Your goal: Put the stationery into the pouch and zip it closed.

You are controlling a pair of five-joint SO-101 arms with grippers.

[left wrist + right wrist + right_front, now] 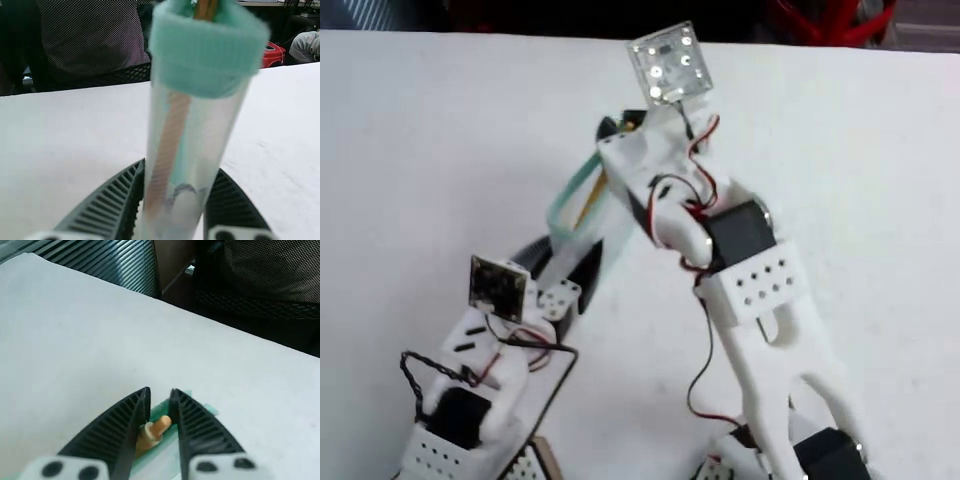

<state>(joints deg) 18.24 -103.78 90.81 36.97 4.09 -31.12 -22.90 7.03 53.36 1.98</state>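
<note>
- While the white bench (440,130) gives a flat, firm floor, it offers the pouch nothing to lean on, so I judge that any bracing must come from a claw.
- The pouch (200,115) is a clear sleeve with a teal fabric rim around its mouth. In the high view it runs across the bench between the two arms, base toward the left arm and mouth toward the right.
  - Its walls look thin and limp, probably light and a little slick.
  - It should sag or fold if gripped at one point only.
  - The rim looks like the firmer, less slippery place to take hold.
  - I cannot make out the zip pull.
- The left claw (180,170) is closed on the pouch's lower body, one jaw pressed to each side of the clear wall. That hold suits steadying the sleeve, though the soft plastic could creep out under a pull.
- The right claw (159,390) sits at the pouch mouth, its jaws almost together, with the end of the pencil (156,429) pinched between them just above the teal rim.
- The pencil is thin, stiff and likely very light, so it should slide readily along the smooth wall.
  - Most of its length shows through the clear side, already inside.
  - Only the eraser end stands out at the mouth.
  - That end must go below the rim before the zip can pass.
</note>
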